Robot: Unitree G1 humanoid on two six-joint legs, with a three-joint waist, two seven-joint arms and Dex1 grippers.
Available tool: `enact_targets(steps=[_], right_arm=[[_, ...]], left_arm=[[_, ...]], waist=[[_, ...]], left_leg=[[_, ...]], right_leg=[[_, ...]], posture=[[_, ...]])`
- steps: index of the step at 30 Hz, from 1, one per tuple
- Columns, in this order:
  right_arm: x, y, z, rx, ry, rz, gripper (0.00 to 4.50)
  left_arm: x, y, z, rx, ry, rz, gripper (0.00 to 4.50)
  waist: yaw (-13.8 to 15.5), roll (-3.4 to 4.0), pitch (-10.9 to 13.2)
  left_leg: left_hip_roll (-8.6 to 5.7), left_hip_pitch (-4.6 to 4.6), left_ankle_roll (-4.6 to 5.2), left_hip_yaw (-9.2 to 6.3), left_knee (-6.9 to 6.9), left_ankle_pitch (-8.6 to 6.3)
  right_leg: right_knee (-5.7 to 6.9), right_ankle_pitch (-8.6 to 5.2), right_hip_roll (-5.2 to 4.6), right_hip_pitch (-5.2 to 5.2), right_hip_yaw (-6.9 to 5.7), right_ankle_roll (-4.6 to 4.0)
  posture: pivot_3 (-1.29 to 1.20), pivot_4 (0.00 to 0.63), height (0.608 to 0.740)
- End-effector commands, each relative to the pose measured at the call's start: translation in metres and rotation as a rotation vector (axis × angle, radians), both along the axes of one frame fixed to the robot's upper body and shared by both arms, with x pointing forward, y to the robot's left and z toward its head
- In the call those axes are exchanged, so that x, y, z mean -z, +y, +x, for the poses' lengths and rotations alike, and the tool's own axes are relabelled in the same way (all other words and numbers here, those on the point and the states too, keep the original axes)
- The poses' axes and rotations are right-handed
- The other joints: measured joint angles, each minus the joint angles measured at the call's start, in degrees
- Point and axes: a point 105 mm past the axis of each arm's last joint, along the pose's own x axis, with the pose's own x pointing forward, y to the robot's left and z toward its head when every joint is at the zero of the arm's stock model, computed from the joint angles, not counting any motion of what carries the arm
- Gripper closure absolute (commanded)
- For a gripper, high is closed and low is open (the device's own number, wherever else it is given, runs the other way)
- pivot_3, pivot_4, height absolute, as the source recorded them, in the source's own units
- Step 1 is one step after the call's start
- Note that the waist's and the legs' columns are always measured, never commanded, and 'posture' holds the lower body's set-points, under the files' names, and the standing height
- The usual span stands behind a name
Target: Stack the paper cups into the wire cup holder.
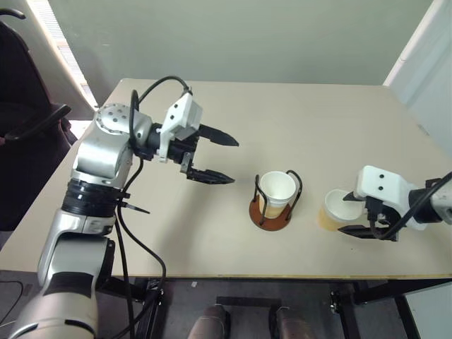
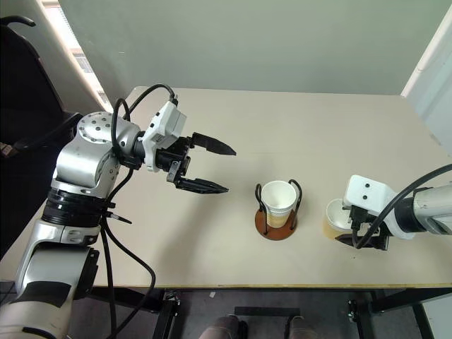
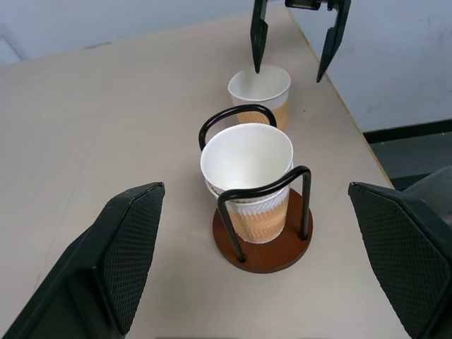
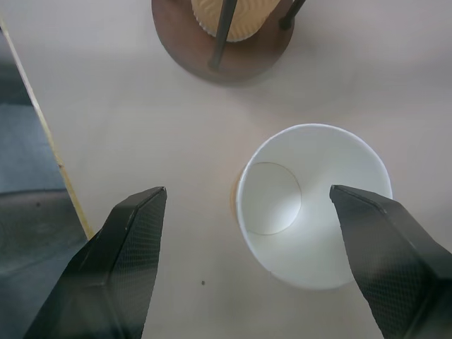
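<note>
Right wrist view: right hand [image 4: 247, 261] released, its fingers straddling a loose paper cup [image 4: 311, 205] upright on the worktop [image 1: 318, 113]. Beyond it, wire cup holder [image 1: 275, 201] holds nested cups [image 1: 277, 192]. Left hand [image 1: 212, 157] released, well apart.

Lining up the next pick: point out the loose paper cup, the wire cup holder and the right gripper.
loose paper cup [image 4: 311, 205], right wrist view, white inside.
wire cup holder [image 3: 263, 253], left wrist view, brown base.
right gripper [image 3: 291, 46], left wrist view, midway between fingertips.
</note>
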Motion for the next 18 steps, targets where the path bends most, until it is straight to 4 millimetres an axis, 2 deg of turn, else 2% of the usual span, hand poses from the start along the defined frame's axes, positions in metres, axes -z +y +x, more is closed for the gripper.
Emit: enact_targets(steps=[1,7,9,10,18], right_arm=[[0.003,0.003,0.005,-0.038,-0.021,-0.037,0.67],[0.017,0.013,0.010,-0.091,-0.007,-0.058,0.67],[0.021,0.015,0.012,-0.105,-0.007,-0.074,1.03],[0.023,0.015,0.013,-0.109,-0.008,-0.083,1.23],[0.020,0.012,0.017,-0.132,-0.027,-0.128,4.07]], left_arm=[[-0.012,0.002,-0.006,0.017,-0.069,-0.017,0.02],[-0.011,0.004,-0.008,0.021,-0.077,-0.014,0.02],[-0.010,0.005,-0.008,0.019,-0.078,-0.014,0.00],[-0.010,0.005,-0.008,0.018,-0.079,-0.013,0.00],[-0.009,0.007,-0.009,0.012,-0.077,-0.008,0.00]], waist=[[0.0,0.00,0.0],[-0.1,0.00,0.0],[-0.1,0.00,0.0],[-0.1,0.00,0.0],[-0.1,0.00,0.0]], left_leg=[[0.00,0.00,0.00,0.00,-0.01,0.00],[0.01,0.01,0.00,-0.02,-0.01,0.00],[0.01,0.00,0.01,-0.01,-0.02,0.00],[0.01,0.00,0.00,-0.02,-0.01,0.00],[0.01,0.00,0.01,-0.03,-0.02,-0.01]], right_leg=[[0.00,0.00,0.00,0.00,0.00,0.00],[0.00,0.01,0.00,-0.01,-0.01,-0.01],[0.00,0.01,0.00,-0.01,-0.02,-0.02],[0.00,0.01,0.00,-0.01,-0.02,-0.03],[0.00,0.03,0.00,-0.01,-0.02,-0.07]], posture=[[0.00,0.150,0.740],[0.00,0.150,0.740],[0.00,0.150,0.740],[0.00,0.150,0.740],[0.00,0.150,0.740]])
